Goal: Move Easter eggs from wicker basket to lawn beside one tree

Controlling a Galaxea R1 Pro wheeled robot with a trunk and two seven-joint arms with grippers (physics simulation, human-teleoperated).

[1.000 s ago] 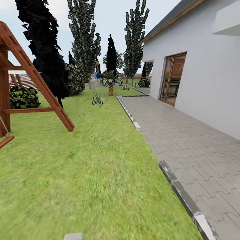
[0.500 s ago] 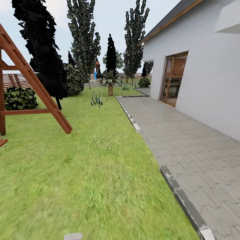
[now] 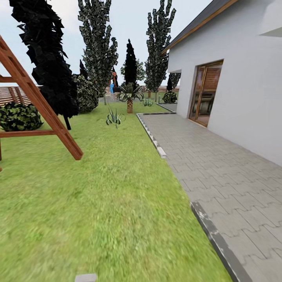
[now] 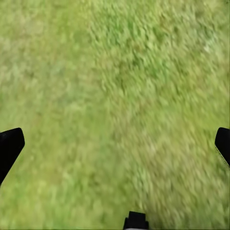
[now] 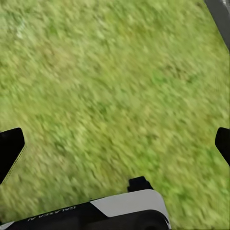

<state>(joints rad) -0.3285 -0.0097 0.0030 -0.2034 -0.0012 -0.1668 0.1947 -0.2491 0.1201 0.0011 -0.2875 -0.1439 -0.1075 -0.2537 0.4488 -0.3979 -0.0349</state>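
The lawn (image 3: 102, 196) stretches ahead, bright green and mottled. At its far end stand two trees with dense green-grey crowns, one tree (image 3: 98, 43) at the left and another (image 3: 158, 43) nearer the house. The Easter eggs and the wicker basket are out of view. My left gripper (image 4: 115, 146) hangs open over bare grass, nothing between its black fingertips (image 4: 9, 146). My right gripper (image 5: 115, 148) is open too, above grass, with its fingertips (image 5: 10, 148) far apart.
A wooden swing frame (image 3: 43, 113) slants across the left. A black-leaved tree (image 3: 47, 58), a bush (image 3: 17, 116), a spiky plant (image 3: 114, 117) and a small palm (image 3: 129, 96) stand farther on. A kerb (image 3: 211, 231) borders the paved path (image 3: 219, 172) beside the house wall (image 3: 243, 90).
The whole head view has shifted: the swing frame has slid left and the kerb and door sit slightly differently, so the camera has moved. Nothing on the lawn moved.
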